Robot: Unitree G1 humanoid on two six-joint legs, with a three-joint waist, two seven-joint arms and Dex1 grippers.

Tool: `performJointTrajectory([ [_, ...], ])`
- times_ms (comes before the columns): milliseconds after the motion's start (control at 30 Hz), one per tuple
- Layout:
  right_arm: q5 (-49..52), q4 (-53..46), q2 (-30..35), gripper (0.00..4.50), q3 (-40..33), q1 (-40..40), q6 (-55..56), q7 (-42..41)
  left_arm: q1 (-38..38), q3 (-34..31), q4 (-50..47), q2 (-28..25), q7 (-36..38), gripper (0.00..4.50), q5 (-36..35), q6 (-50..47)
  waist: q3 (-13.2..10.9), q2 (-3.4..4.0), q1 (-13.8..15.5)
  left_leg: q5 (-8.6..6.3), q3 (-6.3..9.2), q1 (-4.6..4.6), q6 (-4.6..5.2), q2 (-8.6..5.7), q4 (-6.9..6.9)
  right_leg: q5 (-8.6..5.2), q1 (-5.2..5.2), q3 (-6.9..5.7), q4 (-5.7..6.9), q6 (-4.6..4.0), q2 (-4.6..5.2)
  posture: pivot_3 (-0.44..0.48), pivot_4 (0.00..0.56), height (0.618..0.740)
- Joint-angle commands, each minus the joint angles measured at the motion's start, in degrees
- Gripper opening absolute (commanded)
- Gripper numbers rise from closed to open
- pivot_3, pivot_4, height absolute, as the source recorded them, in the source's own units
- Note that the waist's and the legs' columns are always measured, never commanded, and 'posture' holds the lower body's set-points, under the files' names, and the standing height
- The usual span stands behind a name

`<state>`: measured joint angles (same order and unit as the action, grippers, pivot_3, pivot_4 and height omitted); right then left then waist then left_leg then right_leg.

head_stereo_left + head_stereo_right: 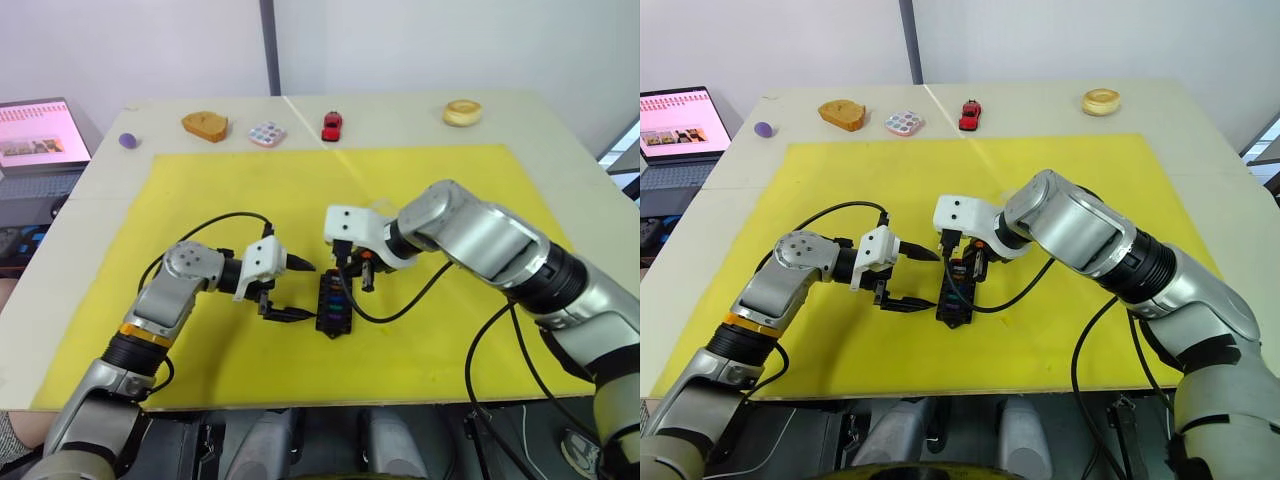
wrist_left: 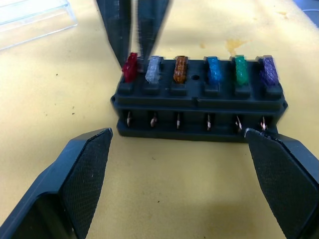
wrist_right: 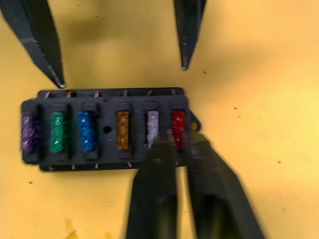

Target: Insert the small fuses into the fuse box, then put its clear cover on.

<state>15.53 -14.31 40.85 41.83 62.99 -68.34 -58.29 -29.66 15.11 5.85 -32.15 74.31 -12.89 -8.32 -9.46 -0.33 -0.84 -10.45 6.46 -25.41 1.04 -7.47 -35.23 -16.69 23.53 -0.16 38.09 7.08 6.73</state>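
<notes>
Seating the last fuse, by the look of it. Fuse box [image 1: 330,300] sits on the yellow mat [image 1: 430,170], near-centre, btwn the two arms. Six fuses in their slots per the wrist views: purple fuse [image 3: 29,130], green fuse [image 3: 58,131], blue fuse [image 3: 85,131], amber fuse [image 3: 122,129], grey fuse [image 3: 152,127], red fuse [image 3: 178,128]. Red one rides a touch higher than its neighbours in the left wrist view, so prob not fully home yet.

Right gripper [image 3: 180,144] down over the red/grey end of the box, fingers nearly pressed together w/ a narrow gap, tips right at the red fuse. Pinching it or just pushing on top? Can't tell for sure. Left gripper [image 1: 290,290] spread wide, fingers either side of the box's long face, not touching it, just hovering low at the left of the box.

To do this bit well, imo: press straight down on the red fuse, no sideways lean, or the blades bind. Closing the left gripper on the box ends first would stop it skating on the mat. Check red sits level w/ the other five before letting go.

Clear cover [image 2: 35,20] lies on the mat just beyond the box, still off. Next up after this.
</notes>
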Motion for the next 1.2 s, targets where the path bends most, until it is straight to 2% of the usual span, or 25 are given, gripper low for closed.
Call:
performJointTrajectory([
  [33, -0.3, -1.1, -0.5, 1.40, -0.9, 1.0, -0.3, -0.3, -0.4, 0.0, -0.5, -0.7, 0.0, 4.50, 1.1, 1.6, 0.0, 0.00, 0.0, 0.00, 0.00, 0.00, 0.00, 0.00, 0.00, 0.00, 0.00, 0.00, 0.00, 0.00, 0.00, 0.000, 0.150, 0.740],
  [600, 3.1, -4.1, 1.2, 1.40, -9.1, 1.5, -1.3, -1.6, 0.2, -0.7, 0.3, -1.5, -0.1, 4.50, 2.1, 2.9, 0.0, 0.00, 0.0, 0.00, 0.00, 0.00, 0.00, 0.00, 0.00, 0.00, 0.01, 0.00, 0.00, 0.00, 0.00, 0.000, 0.150, 0.740],
  [667, 3.6, -4.9, 0.3, 0.86, -10.3, -0.2, -0.5, -0.9, 0.3, -1.0, 0.2, -1.4, -0.4, 4.50, 1.9, 2.7, 0.0, 0.00, 0.0, 0.00, 0.00, 0.00, 0.00, 0.00, 0.00, 0.00, 0.00, 0.00, 0.00, 0.00, 0.00, 0.000, 0.150, 0.740],
  [733, 3.6, -5.4, -0.2, 0.11, -10.6, -2.6, 0.7, 0.1, 0.3, -1.3, 0.3, -1.3, -0.9, 4.50, 1.7, 2.4, 0.0, -0.01, 0.1, 0.00, 0.00, 0.00, 0.00, 0.00, 0.00, 0.00, 0.00, 0.00, 0.00, 0.00, 0.00, 0.000, 0.150, 0.740],
  [1200, 1.8, -3.9, 0.2, 0.04, -10.8, -7.5, 5.5, 2.0, 0.3, -1.5, -0.1, -1.5, -1.3, 4.50, 1.4, 1.4, 0.0, -0.01, 0.0, 0.00, 0.01, 0.00, 0.00, -0.01, -0.02, 0.00, -0.02, -0.01, 0.01, 0.00, 0.01, 0.000, 0.150, 0.740],
])
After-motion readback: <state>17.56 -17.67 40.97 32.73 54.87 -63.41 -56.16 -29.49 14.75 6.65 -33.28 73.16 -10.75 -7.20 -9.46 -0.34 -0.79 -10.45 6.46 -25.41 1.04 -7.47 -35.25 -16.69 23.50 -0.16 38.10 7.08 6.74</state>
